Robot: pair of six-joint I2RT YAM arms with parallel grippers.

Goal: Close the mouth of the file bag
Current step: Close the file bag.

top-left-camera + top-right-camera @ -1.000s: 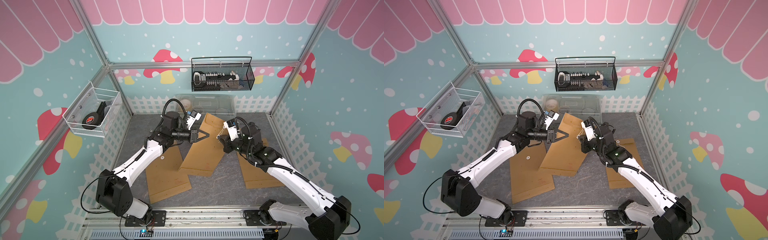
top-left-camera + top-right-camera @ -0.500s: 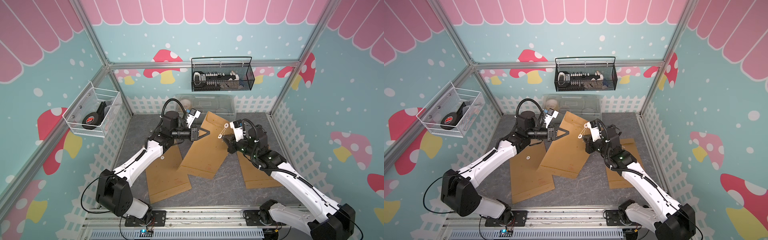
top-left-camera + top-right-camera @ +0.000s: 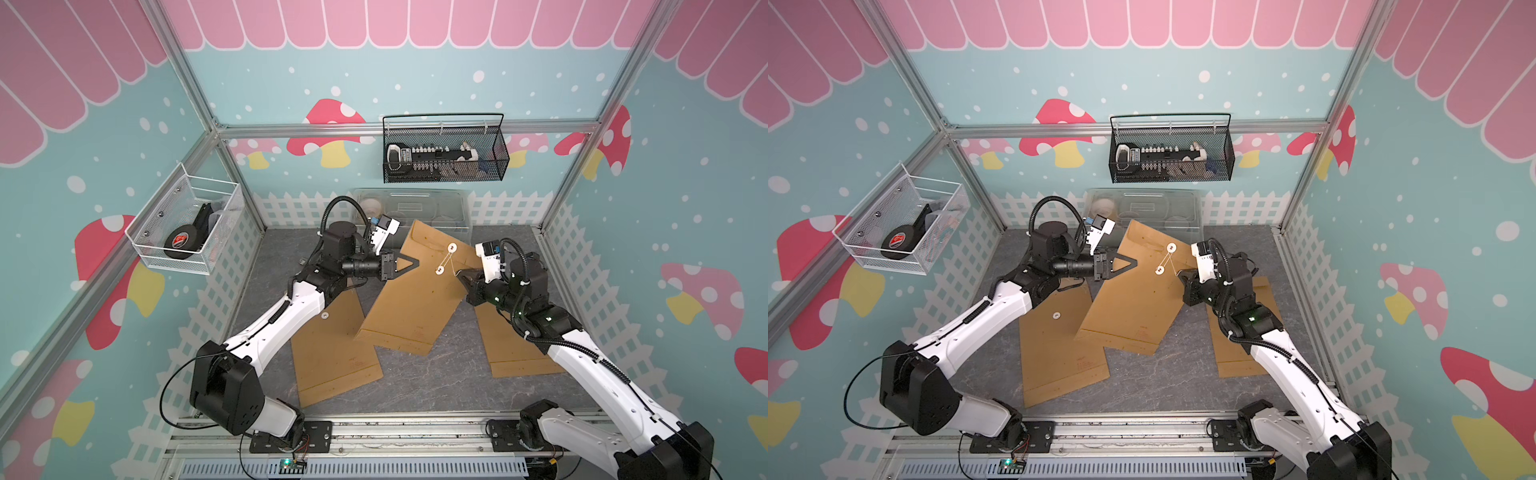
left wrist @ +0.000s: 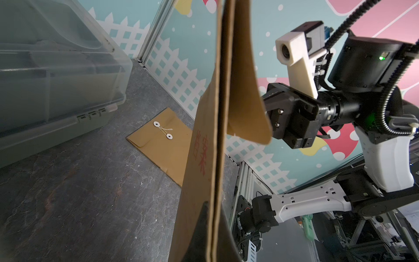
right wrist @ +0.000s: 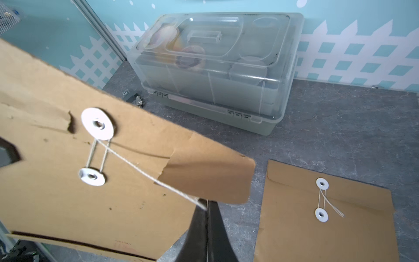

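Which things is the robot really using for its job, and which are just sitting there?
Using: file bag, its string, left claw pinching the bag's edge, right claw holding the string.

Just sitting: flat bag by left arm, flat bag by right arm, clear box, black wire basket, white basket.

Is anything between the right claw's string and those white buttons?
Nothing visible. The string runs free from the right gripper to the discs on the bag. The left gripper holds the bag's edge, away from them. Only the flap's curled corner sits close.
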